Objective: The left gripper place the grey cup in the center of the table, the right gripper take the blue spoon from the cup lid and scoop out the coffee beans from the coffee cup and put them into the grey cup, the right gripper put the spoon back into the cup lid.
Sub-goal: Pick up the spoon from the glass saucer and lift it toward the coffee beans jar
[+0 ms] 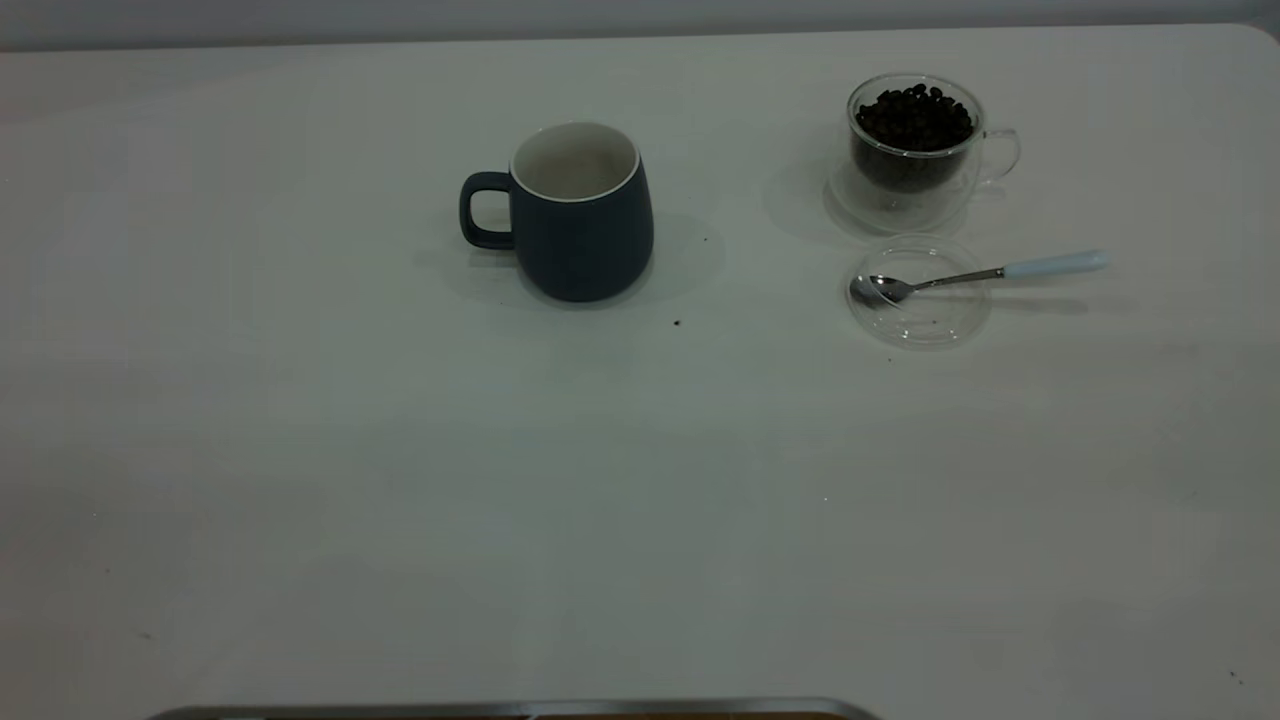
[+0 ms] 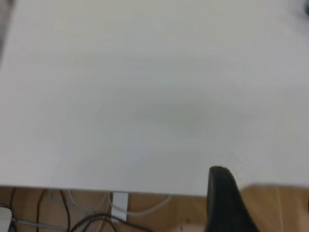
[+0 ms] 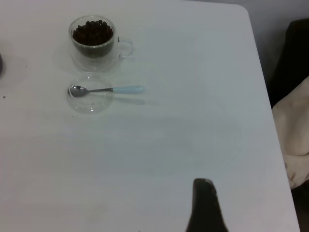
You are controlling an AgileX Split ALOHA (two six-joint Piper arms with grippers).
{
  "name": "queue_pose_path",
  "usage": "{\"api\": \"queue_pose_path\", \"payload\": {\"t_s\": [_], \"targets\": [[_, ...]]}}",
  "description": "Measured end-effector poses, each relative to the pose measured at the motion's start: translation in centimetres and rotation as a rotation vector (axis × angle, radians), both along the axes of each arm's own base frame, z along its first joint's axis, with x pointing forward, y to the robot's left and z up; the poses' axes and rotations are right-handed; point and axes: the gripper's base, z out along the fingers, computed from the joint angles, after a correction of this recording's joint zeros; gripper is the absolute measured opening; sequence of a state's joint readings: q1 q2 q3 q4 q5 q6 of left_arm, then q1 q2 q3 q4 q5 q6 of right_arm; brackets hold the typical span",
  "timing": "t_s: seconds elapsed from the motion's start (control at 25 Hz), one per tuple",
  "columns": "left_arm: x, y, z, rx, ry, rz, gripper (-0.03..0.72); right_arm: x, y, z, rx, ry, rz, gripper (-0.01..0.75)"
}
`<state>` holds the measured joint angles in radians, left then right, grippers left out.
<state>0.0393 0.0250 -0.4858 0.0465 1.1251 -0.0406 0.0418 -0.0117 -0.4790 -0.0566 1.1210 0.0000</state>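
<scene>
The grey cup (image 1: 585, 215) stands upright on the table (image 1: 600, 480), a little back of centre, handle to the left, white inside. The coffee cup (image 1: 915, 150) with coffee beans (image 1: 915, 118) stands at the back right. The cup lid (image 1: 918, 318) lies just in front of it. The blue spoon (image 1: 980, 275) rests with its bowl in the lid and its handle pointing right. The right wrist view also shows the coffee cup (image 3: 94, 41), lid (image 3: 91, 102) and spoon (image 3: 106, 89). Neither gripper shows in the exterior view. The left gripper (image 2: 222, 203) hangs by the table edge; the right gripper (image 3: 205, 208) is far from the spoon.
A grey metal edge (image 1: 500, 710) runs along the table's front. Cables (image 2: 72, 217) lie on a wooden floor below the table edge in the left wrist view. A beige cloth (image 3: 294, 130) and a dark object sit beyond the table's side edge.
</scene>
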Motion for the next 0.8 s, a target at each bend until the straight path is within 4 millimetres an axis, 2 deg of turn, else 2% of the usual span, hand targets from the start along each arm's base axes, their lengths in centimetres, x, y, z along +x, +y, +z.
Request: {"api": "queue_pose_path", "payload": {"t_s": [0.12, 0.8], "targets": [[-0.61, -0.08, -0.1, 0.002, -0.035, 0.033, 0.474, 0.0, 0.0, 0.0, 0.0, 0.0, 0.0, 0.562], [-0.64, -0.11, -0.12, -0.003, -0.033, 0.034, 0.474, 0.0, 0.0, 0.0, 0.0, 0.0, 0.0, 0.562]]}}
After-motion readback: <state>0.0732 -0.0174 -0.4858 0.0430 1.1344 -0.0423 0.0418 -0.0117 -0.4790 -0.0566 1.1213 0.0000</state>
